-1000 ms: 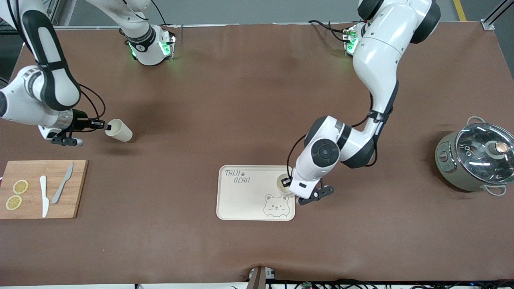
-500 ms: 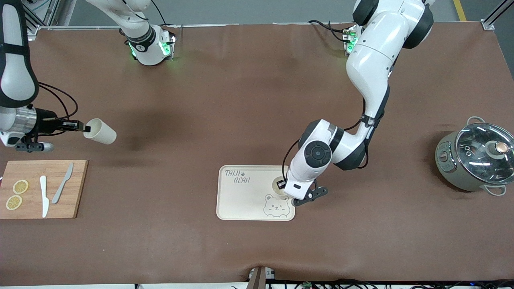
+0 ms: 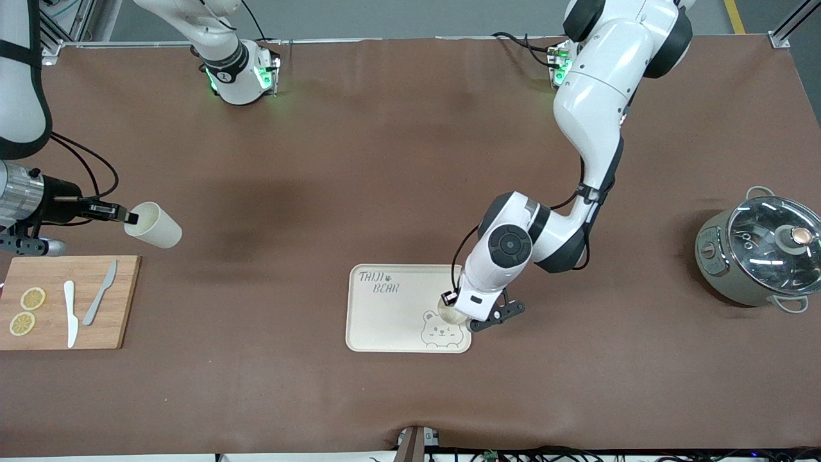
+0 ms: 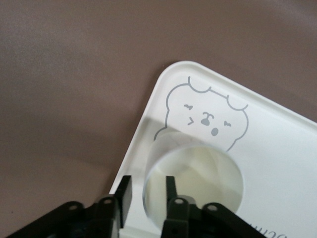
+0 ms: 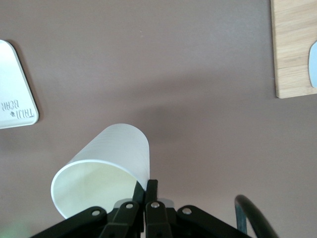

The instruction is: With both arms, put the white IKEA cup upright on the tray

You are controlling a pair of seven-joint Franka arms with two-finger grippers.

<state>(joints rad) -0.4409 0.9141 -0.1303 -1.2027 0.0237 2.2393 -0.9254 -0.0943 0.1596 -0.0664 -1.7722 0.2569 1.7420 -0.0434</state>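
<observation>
The bench (image 3: 385,167) carried the tray (image 3: 385,321) beneath the left claw (image 3: 448,299), whose fingers were letting go of the rim of an upright white cup (image 3: 451,313) over the bear drawing. The right claw (image 3: 128,215) gripped a second cup (image 3: 154,225), tilted, above bare bench.

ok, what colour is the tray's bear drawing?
Grey outline on the cream tray; bear drawing clearest in left wrist view.

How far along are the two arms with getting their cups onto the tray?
One cup is being released. The left claw is letting go of that cup, upright at the tray. The right claw holds a second cup, tilted, near the cutting board; it must travel there.
</observation>
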